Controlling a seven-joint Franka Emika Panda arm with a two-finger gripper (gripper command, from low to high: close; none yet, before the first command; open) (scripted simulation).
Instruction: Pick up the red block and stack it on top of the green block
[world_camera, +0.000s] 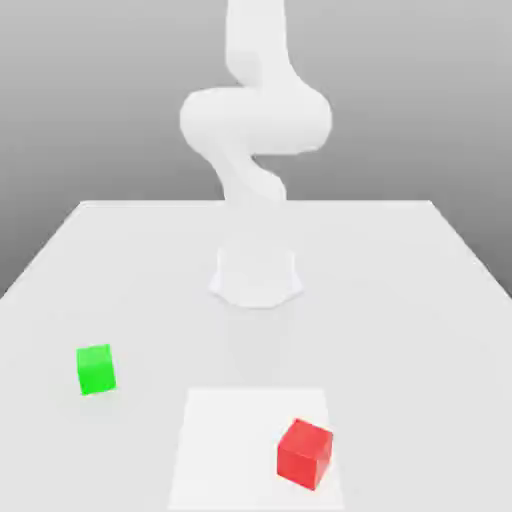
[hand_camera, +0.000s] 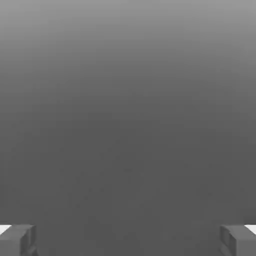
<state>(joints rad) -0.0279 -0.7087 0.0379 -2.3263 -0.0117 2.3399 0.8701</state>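
The gripper (hand_camera: 128, 240) hangs with its fingers (hand_camera: 17, 240) spread wide and nothing between them, while the red block (world_camera: 304, 453) sits on the table (world_camera: 420, 300), well apart from the green block (world_camera: 96, 369) toward the exterior view's left.

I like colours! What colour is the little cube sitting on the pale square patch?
Bright red, clearest in the exterior view.

Bare table (world_camera: 400, 300) lies all around the well-separated red block (world_camera: 304, 453) and green block (world_camera: 95, 369).
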